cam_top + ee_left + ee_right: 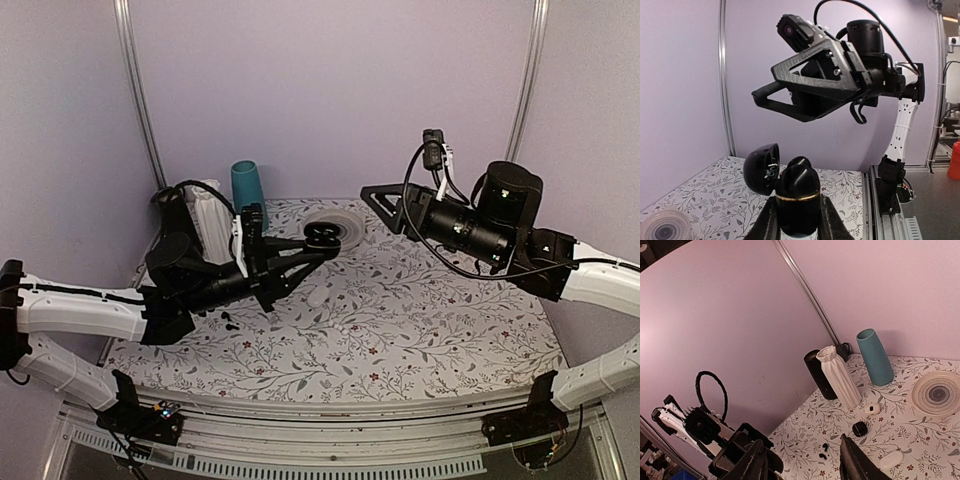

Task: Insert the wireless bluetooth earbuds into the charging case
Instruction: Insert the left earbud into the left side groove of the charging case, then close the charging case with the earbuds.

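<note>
Charging case (799,192), lid open, held aloft by left tool (800,222)

Plain lilac walls (330,90) close in on three sides, lit softly and evenly — slim metal poles (141,100) stand in the back corners. The table (420,330) wears a pale cloth printed with leafy sprigs

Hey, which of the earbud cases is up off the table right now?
The glossy black case with the gold band, lid flipped open, clamped in the left gripper. The other black case and the white pebble-shaped case lie on the table.
</note>
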